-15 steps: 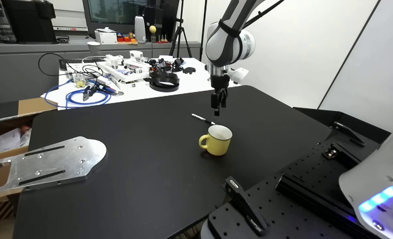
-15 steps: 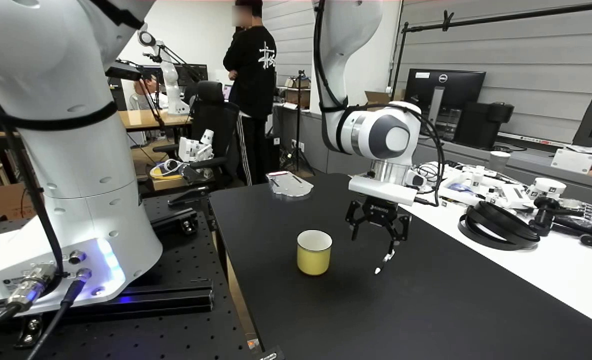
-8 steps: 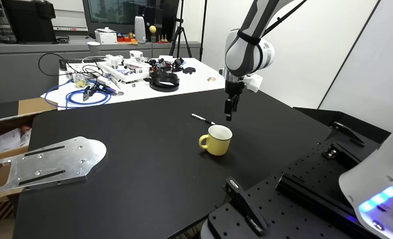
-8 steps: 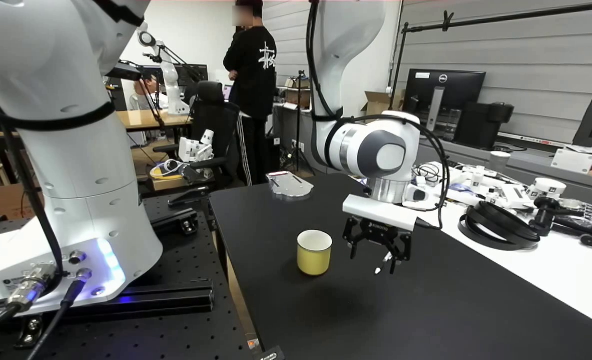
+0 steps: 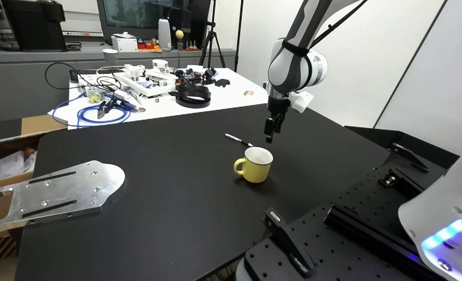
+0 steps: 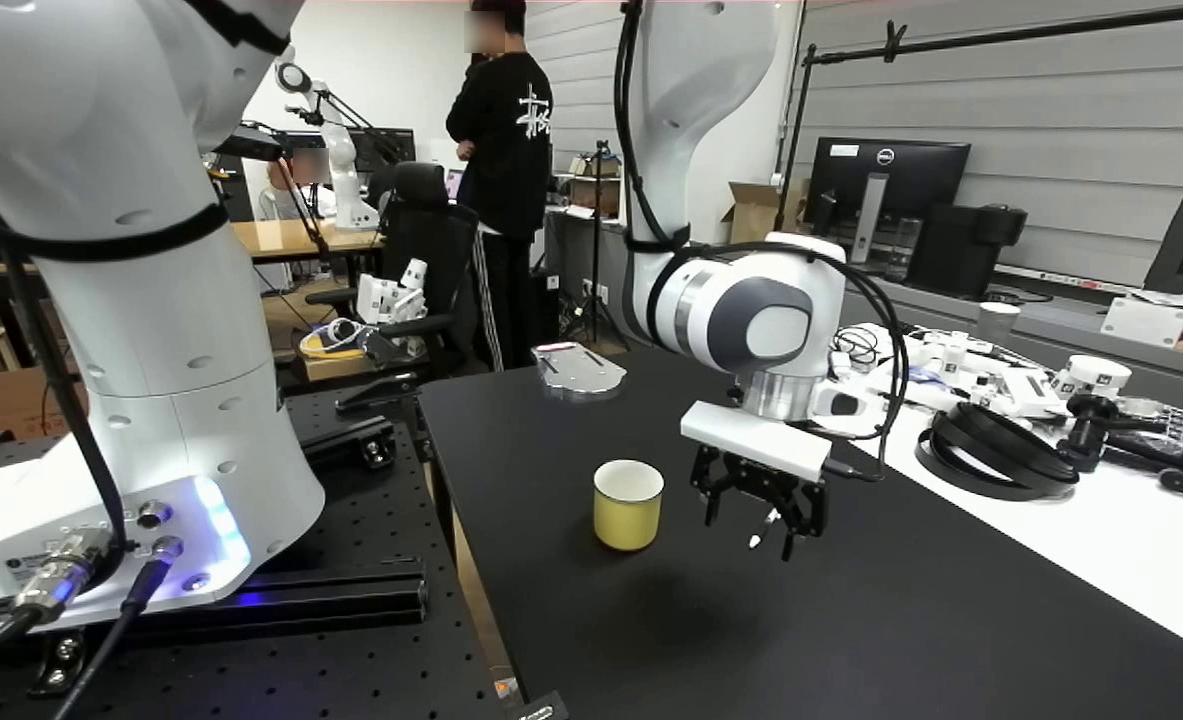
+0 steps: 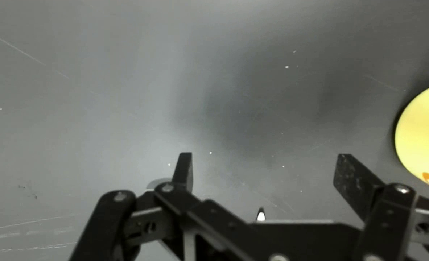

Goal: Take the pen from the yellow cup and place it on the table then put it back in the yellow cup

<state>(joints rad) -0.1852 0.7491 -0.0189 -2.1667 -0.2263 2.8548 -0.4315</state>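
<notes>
The pen (image 5: 238, 140) is seen lying flat on the black desk (image 5: 168, 226); in an exterior view it is shown near the upright cup (image 6: 628, 512) but apart from it. The end effector (image 7: 263, 168) is held above the desk, its two fingers (image 7: 352, 181) spread wide and nothing gripped. In the wrist view only one tip of the pen is shown, low between the fingers, the rest being covered by the end effector. The grasp of the pen and its return to the cup are judged to be the parts left undone.

If the fingers were lowered and brought together from here, the pen might be missed, or pinched only at its end, since they do not appear to be set over its middle. From an end pinch it could be swivelled or lost. Because so thin a thing lies against the desk, the fingers could be driven into the surface by a misjudged descent. The cup, seen toward one side of the fingers in the wrist view, could be knocked by a sideways correction. Later, if the pen were carried level, it could be caught on the cup's rim, being longer than the mouth is wide; a tilt would be needed.

One pen, one cup, one black desk, one end effector with two fingers and, at the desk's edge, one metal plate (image 5: 66, 191) are counted.
</notes>
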